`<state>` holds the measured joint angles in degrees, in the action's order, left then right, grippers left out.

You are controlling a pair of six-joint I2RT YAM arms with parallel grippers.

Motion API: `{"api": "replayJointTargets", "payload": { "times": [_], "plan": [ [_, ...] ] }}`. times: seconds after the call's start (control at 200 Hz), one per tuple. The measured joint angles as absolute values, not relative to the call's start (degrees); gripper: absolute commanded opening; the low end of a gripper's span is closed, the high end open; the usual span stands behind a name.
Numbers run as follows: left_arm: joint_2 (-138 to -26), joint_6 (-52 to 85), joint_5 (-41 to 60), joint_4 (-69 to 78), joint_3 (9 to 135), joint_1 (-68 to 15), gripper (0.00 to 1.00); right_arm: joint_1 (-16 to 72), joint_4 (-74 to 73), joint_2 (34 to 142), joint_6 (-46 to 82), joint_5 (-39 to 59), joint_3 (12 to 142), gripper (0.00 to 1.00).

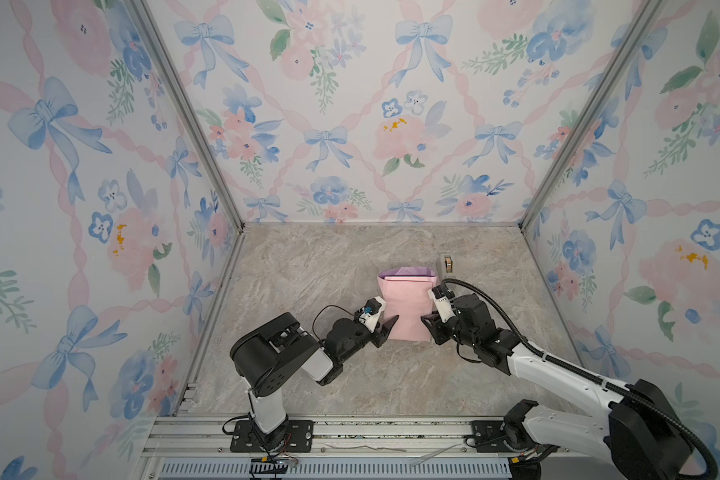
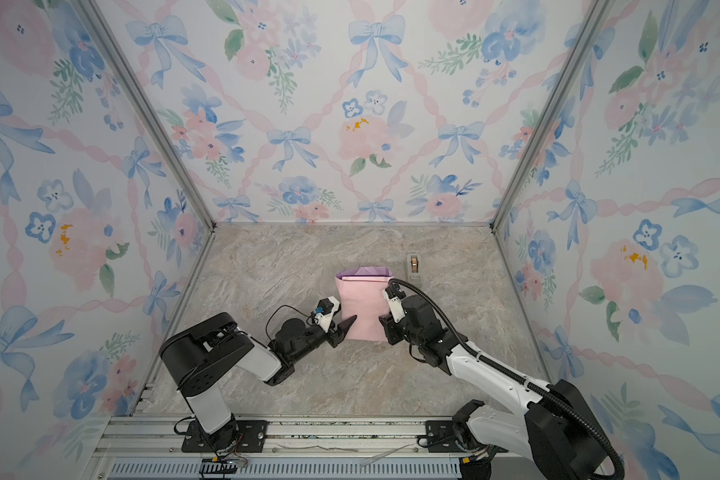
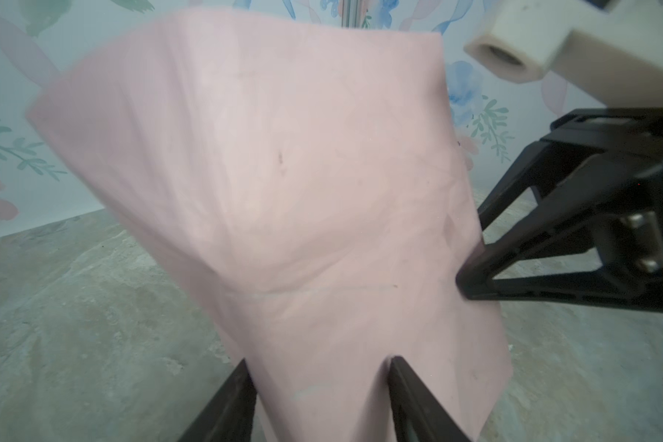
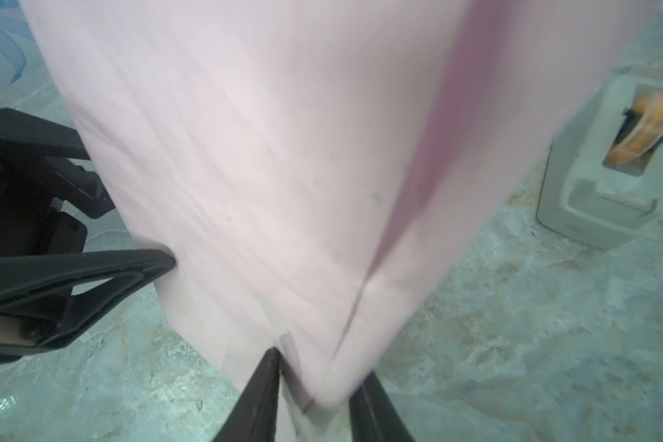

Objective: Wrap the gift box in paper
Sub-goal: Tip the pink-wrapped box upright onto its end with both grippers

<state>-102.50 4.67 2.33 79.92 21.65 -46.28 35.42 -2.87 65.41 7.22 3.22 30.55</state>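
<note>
The paper [image 1: 406,307] [image 2: 362,307] is held up off the table as a loose upright sleeve, pale pink outside, with lilac showing at its far open end [image 1: 406,272]. The gift box is hidden inside it. My left gripper [image 1: 387,328] [image 2: 348,326] is at the sleeve's near left corner. In the left wrist view its jaws [image 3: 320,363] press in on both sides of the paper [image 3: 284,172]. My right gripper [image 1: 427,322] [image 2: 384,322] is at the near right corner, and its jaws [image 4: 318,367] pinch a folded edge of the paper [image 4: 265,153].
A small beige tape dispenser [image 1: 447,264] [image 2: 413,264] [image 4: 605,164] stands just behind and to the right of the sleeve, close to the right arm's cable. Flowered walls close off the marble table [image 1: 308,270] at the back and on both sides.
</note>
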Motion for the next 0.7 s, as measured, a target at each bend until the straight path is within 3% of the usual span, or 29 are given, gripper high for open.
{"api": "replayJointTargets", "payload": {
  "times": [0.455, 0.7],
  "plan": [
    [-107.2, 4.8, -3.4, 92.9, 12.5, -53.1, 0.59, 41.1, -4.8, 56.6, 9.0, 2.6, 20.9, 0.35],
    [-108.6, 7.2, -7.8, 92.9, 9.1, -55.1, 0.73, 41.4, -4.6, 52.1, 10.1, 2.5, 19.6, 0.66]
  ]
}}
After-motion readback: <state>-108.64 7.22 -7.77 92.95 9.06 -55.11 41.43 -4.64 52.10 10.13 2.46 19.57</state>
